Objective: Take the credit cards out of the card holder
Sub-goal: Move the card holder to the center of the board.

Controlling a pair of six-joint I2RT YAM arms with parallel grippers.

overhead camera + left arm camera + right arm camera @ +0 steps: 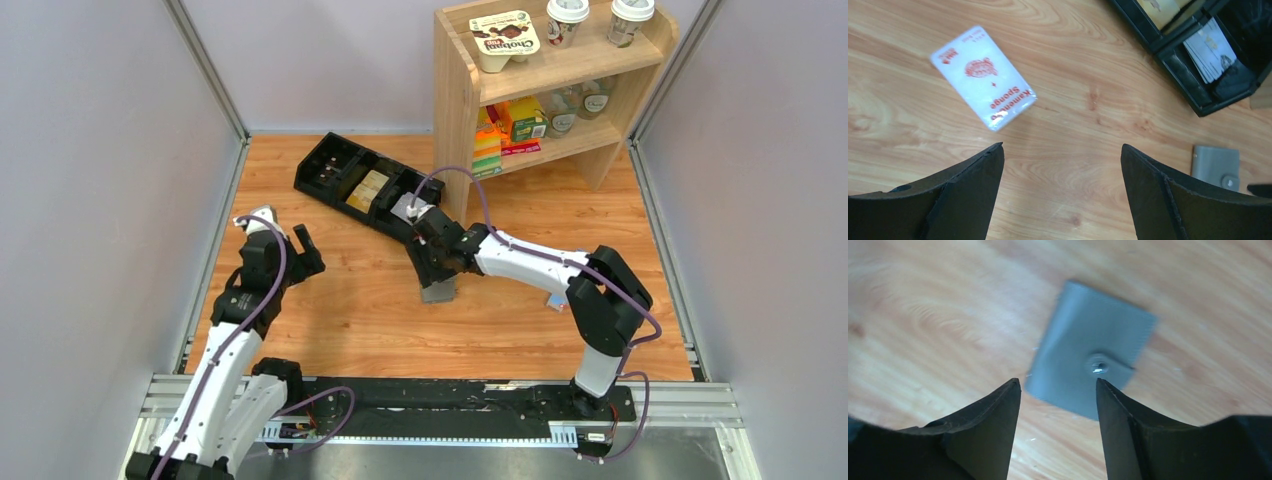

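Note:
The card holder lies shut and flat on the wooden table, plain grey-blue, its strap fastened by a metal snap. It also shows as the card holder mid-table and the card holder at the right edge. The credit cards are hidden. My right gripper hovers just over the holder's near edge, open, nothing between its fingers. My left gripper hangs wide open over bare wood at the left, the left gripper well apart from the holder.
A white packet with red print lies ahead of the left gripper. A black compartmented tray with tan and pale flat items sits at the back. A wooden shelf with cups and boxes stands back right. Grey walls enclose the table.

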